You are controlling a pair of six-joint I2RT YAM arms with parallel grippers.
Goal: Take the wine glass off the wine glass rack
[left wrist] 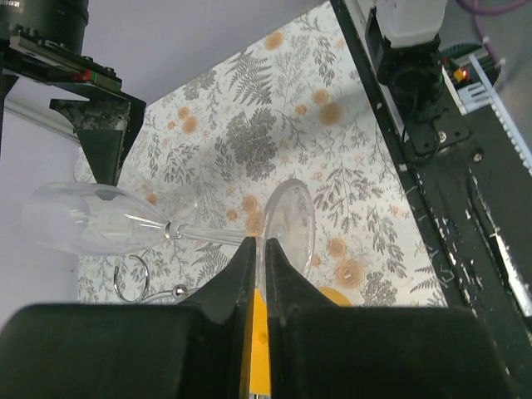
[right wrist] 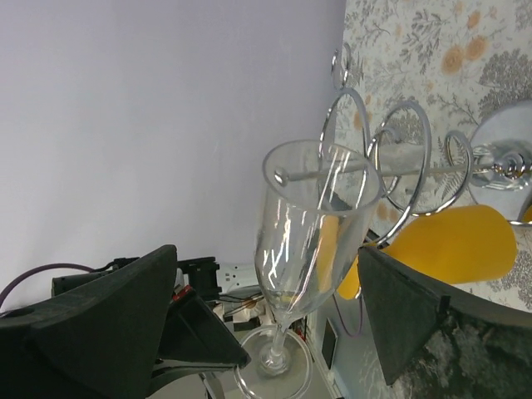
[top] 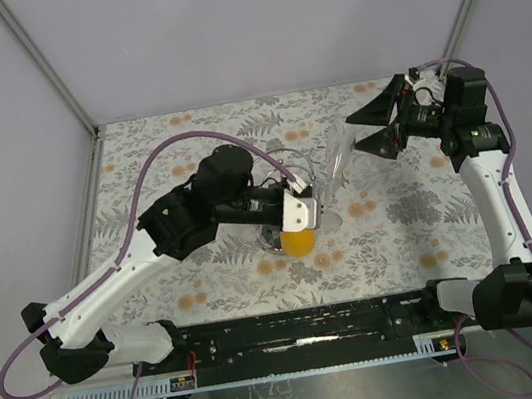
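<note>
The clear wine glass (top: 340, 152) is held nearly level above the table, bowl toward the back. My left gripper (top: 306, 208) is shut on the rim of its round foot (left wrist: 291, 223), and the stem and bowl (left wrist: 87, 218) stretch away from the fingers. My right gripper (top: 357, 134) is open, with the bowl (right wrist: 312, 216) between its spread fingers (right wrist: 108, 324), not touching them. The chrome wine glass rack (top: 281, 167) stands just left of the bowl. Its curled loops (right wrist: 403, 158), post and shiny disc base (right wrist: 507, 150) show behind the glass.
An orange-yellow rounded object (top: 298, 242) sits below the rack, near the left gripper, and shows in the right wrist view (right wrist: 453, 245). The floral tablecloth (top: 401, 219) covers the table. Grey walls close the back and sides. A black rail (top: 316, 325) runs along the near edge.
</note>
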